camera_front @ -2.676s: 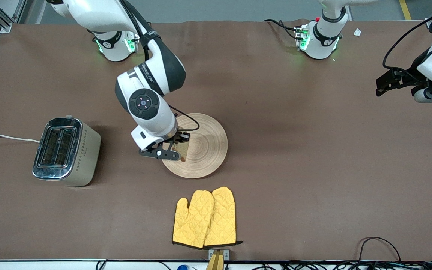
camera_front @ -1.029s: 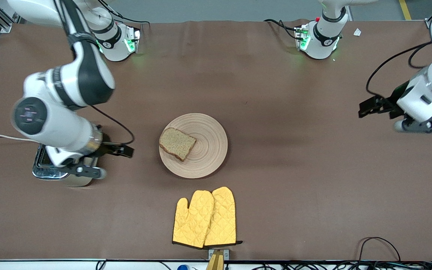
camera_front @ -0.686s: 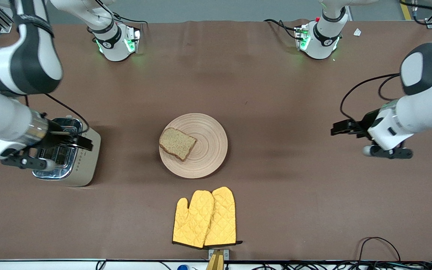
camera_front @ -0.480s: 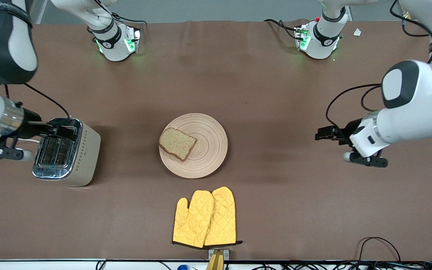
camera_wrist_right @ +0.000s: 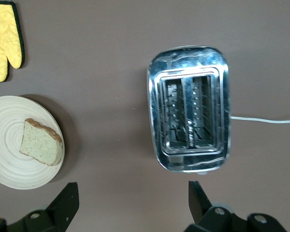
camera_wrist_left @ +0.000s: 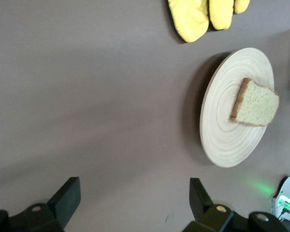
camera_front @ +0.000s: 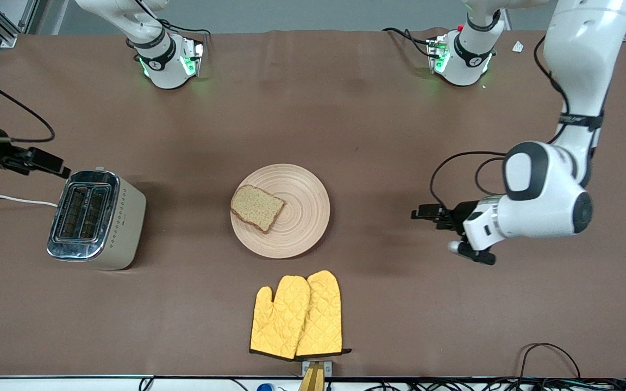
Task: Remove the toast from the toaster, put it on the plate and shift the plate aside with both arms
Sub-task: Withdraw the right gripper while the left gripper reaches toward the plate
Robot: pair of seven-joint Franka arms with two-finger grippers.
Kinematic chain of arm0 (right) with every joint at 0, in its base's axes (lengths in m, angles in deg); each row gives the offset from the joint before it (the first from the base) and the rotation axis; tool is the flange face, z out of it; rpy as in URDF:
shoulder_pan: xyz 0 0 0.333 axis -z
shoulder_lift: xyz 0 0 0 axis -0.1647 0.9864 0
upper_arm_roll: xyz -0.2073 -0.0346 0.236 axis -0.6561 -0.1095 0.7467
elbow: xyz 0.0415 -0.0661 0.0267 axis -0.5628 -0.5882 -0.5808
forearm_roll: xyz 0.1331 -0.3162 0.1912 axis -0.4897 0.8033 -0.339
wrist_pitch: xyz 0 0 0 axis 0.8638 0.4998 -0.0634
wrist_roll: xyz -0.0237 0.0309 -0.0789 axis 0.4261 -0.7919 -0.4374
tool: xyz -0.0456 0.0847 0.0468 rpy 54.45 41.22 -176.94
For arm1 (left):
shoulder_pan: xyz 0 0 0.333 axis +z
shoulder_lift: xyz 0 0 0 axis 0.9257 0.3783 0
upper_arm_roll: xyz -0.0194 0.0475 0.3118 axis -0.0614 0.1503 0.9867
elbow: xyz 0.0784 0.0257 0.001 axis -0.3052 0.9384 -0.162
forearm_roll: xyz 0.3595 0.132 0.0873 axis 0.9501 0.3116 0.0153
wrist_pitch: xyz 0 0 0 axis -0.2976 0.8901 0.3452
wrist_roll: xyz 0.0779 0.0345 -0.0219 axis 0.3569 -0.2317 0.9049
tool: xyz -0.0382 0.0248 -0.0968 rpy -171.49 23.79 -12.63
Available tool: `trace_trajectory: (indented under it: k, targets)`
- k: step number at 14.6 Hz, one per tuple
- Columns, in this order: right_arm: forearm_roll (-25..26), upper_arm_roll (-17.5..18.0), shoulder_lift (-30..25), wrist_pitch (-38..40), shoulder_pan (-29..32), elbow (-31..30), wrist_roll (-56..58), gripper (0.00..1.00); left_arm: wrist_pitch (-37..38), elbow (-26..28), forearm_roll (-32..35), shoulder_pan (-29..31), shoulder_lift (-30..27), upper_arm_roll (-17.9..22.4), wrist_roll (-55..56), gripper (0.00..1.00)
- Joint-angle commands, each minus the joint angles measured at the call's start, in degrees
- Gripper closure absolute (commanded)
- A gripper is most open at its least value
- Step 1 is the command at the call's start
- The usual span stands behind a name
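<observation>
The toast is lying flat on the plate, on the part of the plate toward the right arm's end of the table, with its darker crust reaching almost to the rim. The plate is sitting near the middle of the table. A pair of yellow mitts is lying side by side nearer the front camera than the plate, close to the table's front edge and apart from the plate. A chrome toaster is standing toward the right arm's end of the table, well apart from the plate, both of its slots showing empty in the right wrist view, with a white cord trailing off toward the table's edge.

The left gripper is hovering over bare table between the plate and the left arm's end, pointing toward the plate, its fingers standing wide apart with nothing between them. The right gripper is hanging over the table just beside the toaster, at the right arm's end near the edge, its fingers also spread wide and holding nothing.
</observation>
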Motion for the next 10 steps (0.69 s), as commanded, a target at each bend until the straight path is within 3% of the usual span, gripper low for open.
trace_trajectory:
  k: [1, 3, 6, 10]
  targets:
    - [2.62, 1.13, -5.79, 0.99, 0.33, -4.11, 0.51, 0.00, -5.04, -0.55, -2.97, 0.31, 4.51, -3.71, -3.06, 0.11]
    - [2.63, 1.22, -5.89, 2.05, 0.33, -3.06, 0.60, 0.00, -7.86, -0.55, -8.05, 0.05, 7.24, -5.21, -7.35, 0.20]
    - [2.45, 1.13, -3.61, 5.20, 0.68, 4.40, 0.86, 0.00, -12.68, -0.55, -14.65, -1.62, 11.29, -6.71, -13.60, 0.32]
    - [2.80, 1.13, -2.28, 6.10, 0.25, 6.97, 0.78, 0.00, -17.88, -0.64, -22.65, -6.53, 14.72, -6.71, -16.42, 0.40]
